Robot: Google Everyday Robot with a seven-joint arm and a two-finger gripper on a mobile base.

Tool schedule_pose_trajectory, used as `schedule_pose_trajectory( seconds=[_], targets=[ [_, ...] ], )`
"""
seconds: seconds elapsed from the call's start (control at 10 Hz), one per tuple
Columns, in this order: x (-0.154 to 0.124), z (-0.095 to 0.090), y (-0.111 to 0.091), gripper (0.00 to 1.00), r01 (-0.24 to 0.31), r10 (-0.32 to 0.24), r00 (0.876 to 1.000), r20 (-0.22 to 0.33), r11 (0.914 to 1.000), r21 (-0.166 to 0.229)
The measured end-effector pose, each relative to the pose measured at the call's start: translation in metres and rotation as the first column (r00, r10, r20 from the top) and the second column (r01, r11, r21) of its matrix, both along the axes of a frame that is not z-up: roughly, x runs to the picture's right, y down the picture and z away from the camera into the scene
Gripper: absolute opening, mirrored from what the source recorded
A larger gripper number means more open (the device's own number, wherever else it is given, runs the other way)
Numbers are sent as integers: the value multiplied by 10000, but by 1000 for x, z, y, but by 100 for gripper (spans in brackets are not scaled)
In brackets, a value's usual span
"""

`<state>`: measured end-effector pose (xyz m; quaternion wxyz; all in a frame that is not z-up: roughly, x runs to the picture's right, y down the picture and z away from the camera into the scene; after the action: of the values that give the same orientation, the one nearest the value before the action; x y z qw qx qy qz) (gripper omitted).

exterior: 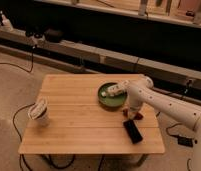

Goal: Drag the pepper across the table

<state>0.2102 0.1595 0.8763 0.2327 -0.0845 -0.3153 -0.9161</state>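
Bamboo-coloured wood makes up the bench (79, 135), which fills the middle of the frame. The pepper (138, 116) lies toward its right edge, just below a green bowl (105, 101) and just above a black phone (133, 131). The white arm (164, 105) reaches in from the right and bends down so that the gripper (131, 113) sits right on the pepper at the bench surface. Its fingers (130, 111) are drawn together, and with dark red showing on either side of them they look clamped on the pepper.

With the hold made, the step in hand is probably the drag itself. To do it well, the gripper should keep low so the pepper slides along the wood instead of lifting off. The pull should be slow and even, since so slender a thing could twist out of the grip.

The widest open stretch of bench runs leftward across the middle of the frame. That path passes between the bowl above and the phone below, both close by, so the line has to be held straight to avoid nudging either. A white cup (39, 111) stands near the left edge, so the drag should end well short of it.
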Motion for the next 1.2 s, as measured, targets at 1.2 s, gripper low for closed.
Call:
schedule_pose_trajectory(
  seconds=[1.2],
  targets=[
    [-133, 1, -14, 25, 544, -488, 9756, 2141, 9983, -203]
  ],
)
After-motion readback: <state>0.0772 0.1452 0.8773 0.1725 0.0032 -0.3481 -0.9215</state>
